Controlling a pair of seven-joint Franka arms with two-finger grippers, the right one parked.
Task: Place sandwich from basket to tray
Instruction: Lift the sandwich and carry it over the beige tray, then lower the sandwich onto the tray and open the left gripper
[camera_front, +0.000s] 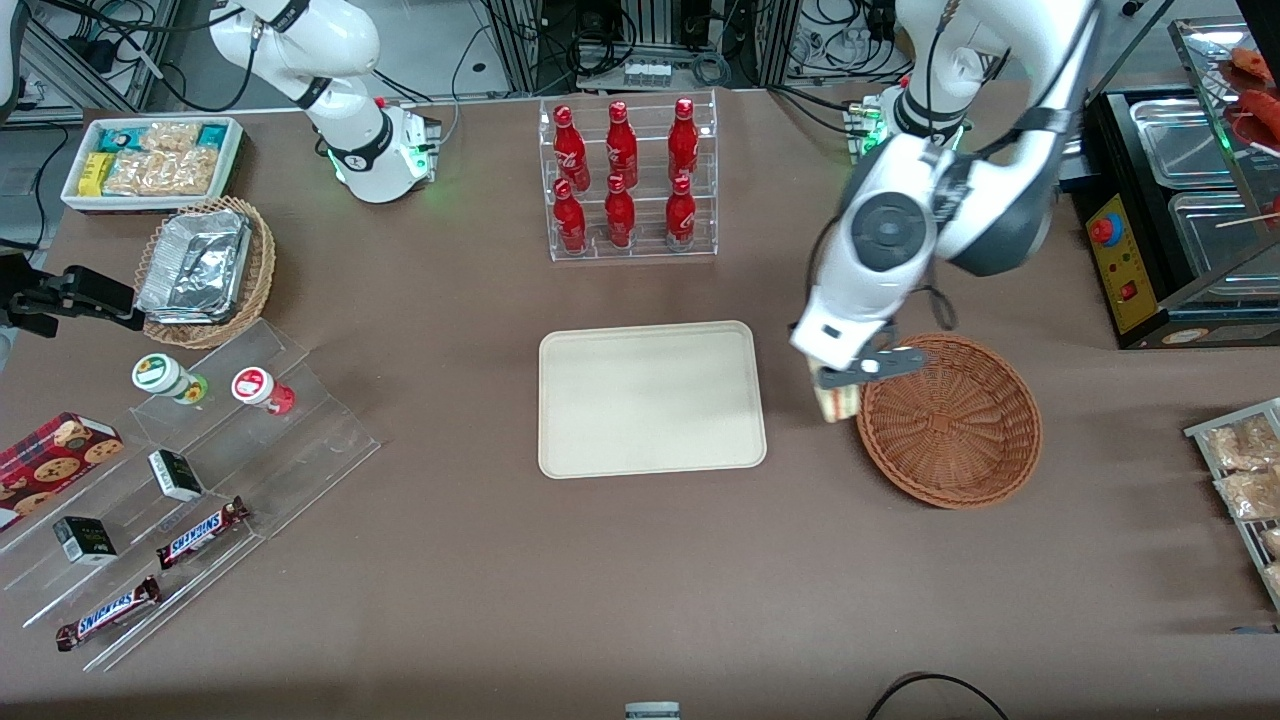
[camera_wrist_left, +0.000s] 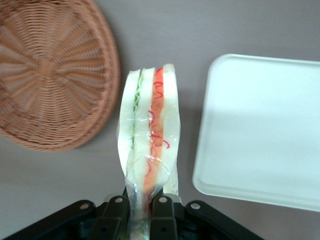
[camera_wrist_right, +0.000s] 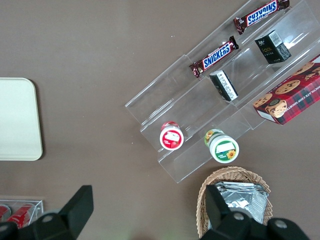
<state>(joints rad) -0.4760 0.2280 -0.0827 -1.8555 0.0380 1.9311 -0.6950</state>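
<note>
The sandwich is a narrow wedge of pale, soft bread slices under thin clear film that wrinkles and glints along its edge. Between the slices run a green layer, a white layer and a red-orange layer with curly red strands.

The gripper has its two black fingers clenched on the sandwich's upper end, one on each flat bread face, with only the thickness of the wedge between them. The sandwich stands out from the fingers edge-on and touches nothing else; in the front view it hangs over the bare brown bench.

To one side of the fingers sits the basket, a round, shallow bowl of reddish-brown wicker whose strands fan out from a small hub to a thick coiled rim. To the other side lies the tray, flat, smooth and cream-coloured, with rounded corners and a low raised rim.

In the front view the gripper hangs in the gap between the tray and the basket, just beside the basket's rim, and the sandwich shows as a pale block beneath it. The sandwich is over neither of them.
</note>
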